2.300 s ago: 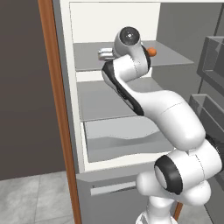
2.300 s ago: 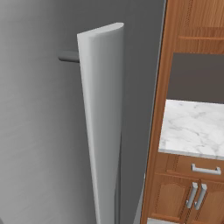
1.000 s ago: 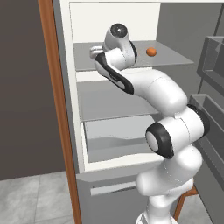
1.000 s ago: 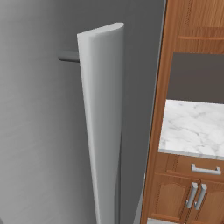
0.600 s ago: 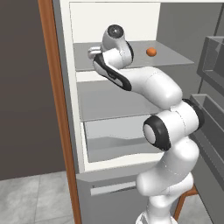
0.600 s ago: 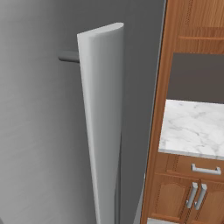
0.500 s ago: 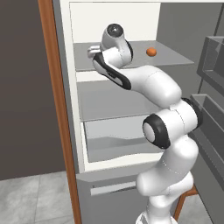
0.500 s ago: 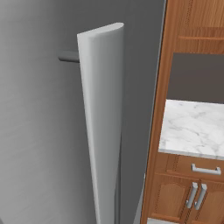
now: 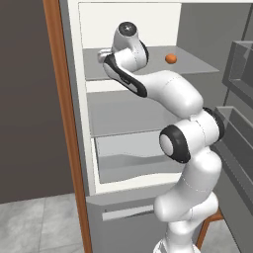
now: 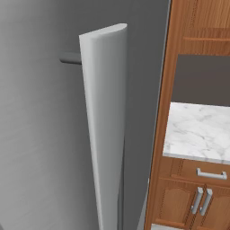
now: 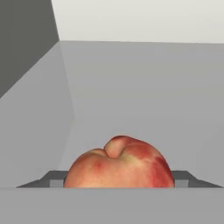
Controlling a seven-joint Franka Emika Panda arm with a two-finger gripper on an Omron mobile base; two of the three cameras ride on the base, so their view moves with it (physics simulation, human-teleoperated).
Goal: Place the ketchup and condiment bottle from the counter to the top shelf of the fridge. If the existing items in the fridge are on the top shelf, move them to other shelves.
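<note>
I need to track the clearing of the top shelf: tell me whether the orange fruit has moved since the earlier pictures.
No. The orange fruit sits at the same spot on the top shelf, toward its right side.

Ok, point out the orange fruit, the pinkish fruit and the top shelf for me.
orange fruit [image 9: 170,59]: left base view, its middle.
pinkish fruit [image 11: 119,164]: hand view, its front face.
top shelf [image 9: 197,63]: left base view, bare right part.

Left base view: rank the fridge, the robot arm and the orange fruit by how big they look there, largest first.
1. The fridge, whose frame and shelves span most of the picture.
2. The robot arm, though it stands nearer the camera, which enlarges it.
3. The orange fruit, a small dot on the top shelf.
</note>
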